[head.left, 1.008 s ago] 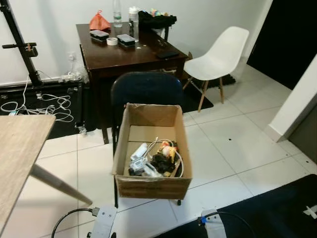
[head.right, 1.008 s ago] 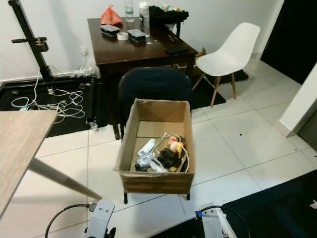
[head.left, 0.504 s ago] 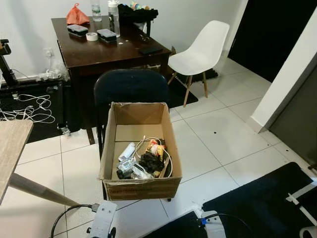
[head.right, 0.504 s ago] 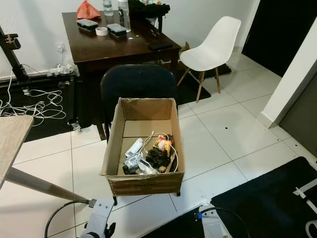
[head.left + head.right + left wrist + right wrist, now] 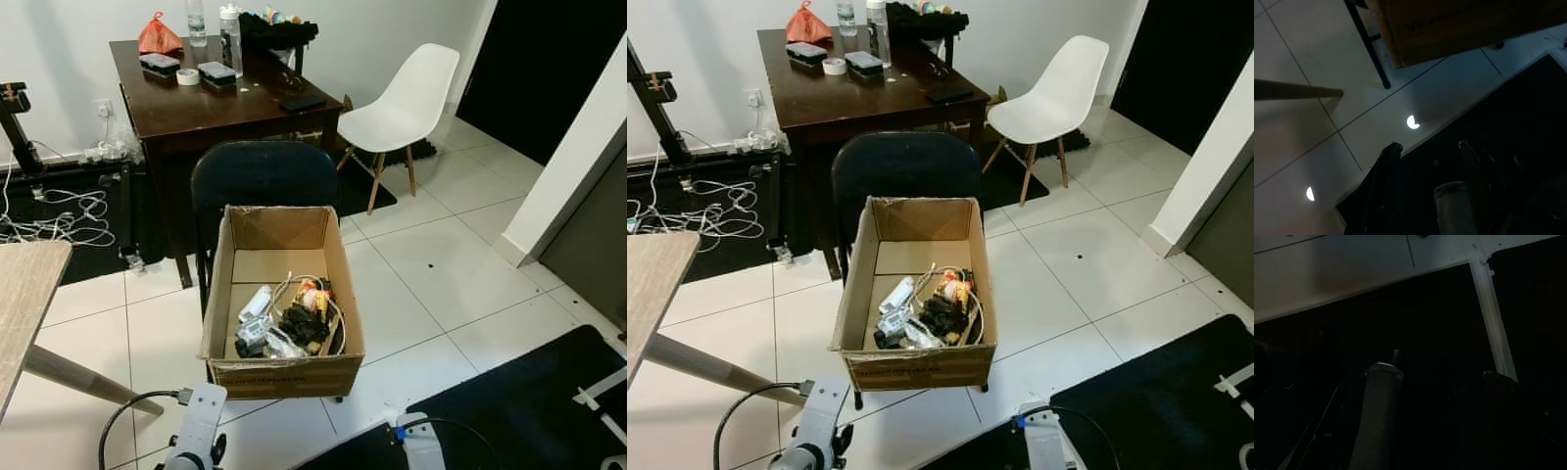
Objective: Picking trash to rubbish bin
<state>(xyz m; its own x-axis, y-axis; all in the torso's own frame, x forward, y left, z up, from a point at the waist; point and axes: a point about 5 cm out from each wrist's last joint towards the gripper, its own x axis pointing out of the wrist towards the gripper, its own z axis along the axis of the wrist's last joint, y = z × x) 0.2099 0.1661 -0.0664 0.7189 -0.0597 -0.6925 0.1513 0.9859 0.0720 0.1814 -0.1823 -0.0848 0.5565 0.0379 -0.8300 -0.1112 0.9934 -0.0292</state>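
Note:
An open cardboard box (image 5: 282, 373) rests on the seat of a dark office chair (image 5: 257, 176) straight ahead. Inside it lies mixed trash (image 5: 290, 319): white pieces, a looped cable, a black lump and an orange-yellow wrapper. Both arms hang low in front of the box, the left arm (image 5: 199, 433) and the right arm (image 5: 419, 447). In the left wrist view my left gripper (image 5: 1427, 147) is open over the edge of the black mat, with the box's bottom (image 5: 1459, 24) beyond it. My right gripper (image 5: 1415, 382) is open above the dark mat, holding nothing.
A dark wooden desk (image 5: 225, 110) with bottles, a tape roll and an orange bag stands behind the chair. A white chair (image 5: 407, 98) is at the back right. A light wooden table (image 5: 24, 304) juts in at left. Cables (image 5: 59, 211) lie at far left. A black mat (image 5: 529, 411) covers the near-right floor.
The camera has swung to the right over the last second, then eased back a little. The box and its trash have not moved; the left arm has shifted a little, while the right arm has stayed nearly still.

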